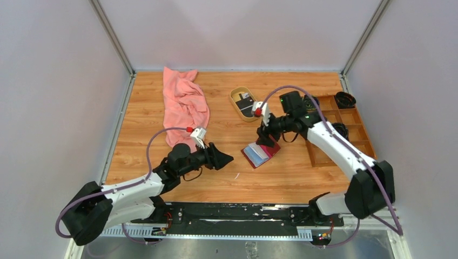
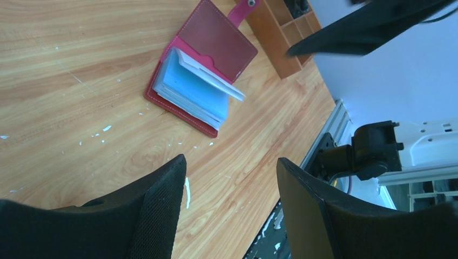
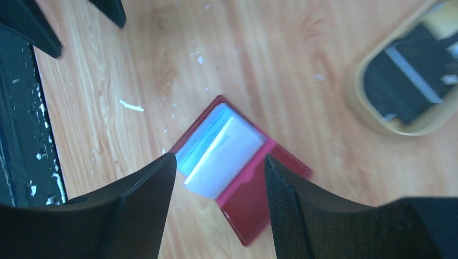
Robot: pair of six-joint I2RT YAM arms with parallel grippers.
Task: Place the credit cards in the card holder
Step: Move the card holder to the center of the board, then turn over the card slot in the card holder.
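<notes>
**Open wallet under the right fingers, cards in the oval dish**

We see the card holder (image 1: pixel 260 154) lying open on the wood-grain table (image 1: pixel 135 135), near the middle and a little to the right. Its cover is dark red and leather-like, with pale stitching along the edge and a strap ending in a small snap. Inside, thin pale blue and white sleeves fan upward like book pages.

The right gripper (image 1: pixel 265 141) hangs well above the holder's far edge. Its two matte black fingers (image 3: pixel 140 205) are spread apart with nothing between them. The left gripper (image 1: pixel 224 158) points at the holder from the left, apart from it. Its textured black fingers (image 2: pixel 162 205) are likewise parted over bare wood.

The credit cards (image 1: pixel 247 103), flat and dark with pale stripes, lie in a smooth tan oval dish (image 1: pixel 233 97) beyond the holder. A crumpled pink cloth (image 1: pixel 183 105) lies at the far left. A brown wooden compartment tray (image 1: pixel 324 152) runs along the right edge. Bare tabletop flecked with small white specks lies between the cloth, the holder and the near edge.
</notes>
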